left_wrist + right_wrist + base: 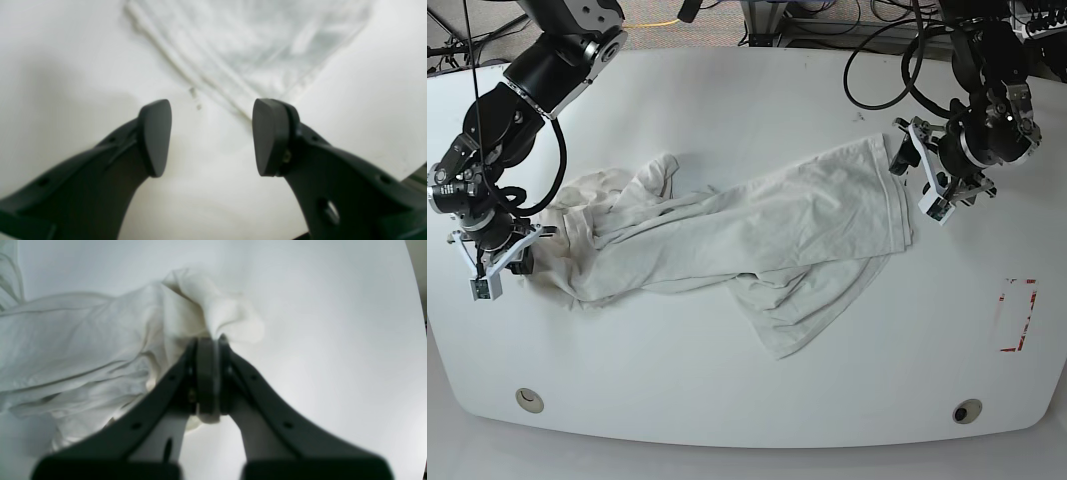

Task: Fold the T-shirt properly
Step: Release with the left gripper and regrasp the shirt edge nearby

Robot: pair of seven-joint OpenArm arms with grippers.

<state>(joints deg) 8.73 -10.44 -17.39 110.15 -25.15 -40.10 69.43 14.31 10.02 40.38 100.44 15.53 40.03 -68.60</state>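
Observation:
The white T-shirt lies crumpled and stretched across the middle of the white table; no logo or graphic shows. My right gripper, at the shirt's left end, is shut on a bunched fold of the shirt. In the right wrist view the gripper pinches the cloth. My left gripper is open at the shirt's right edge. In the left wrist view its gripper is empty, just short of a hemmed corner of the shirt.
A red rectangle outline is marked on the table at the right. Two round holes sit near the front edge. Cables hang behind the left arm at the back edge.

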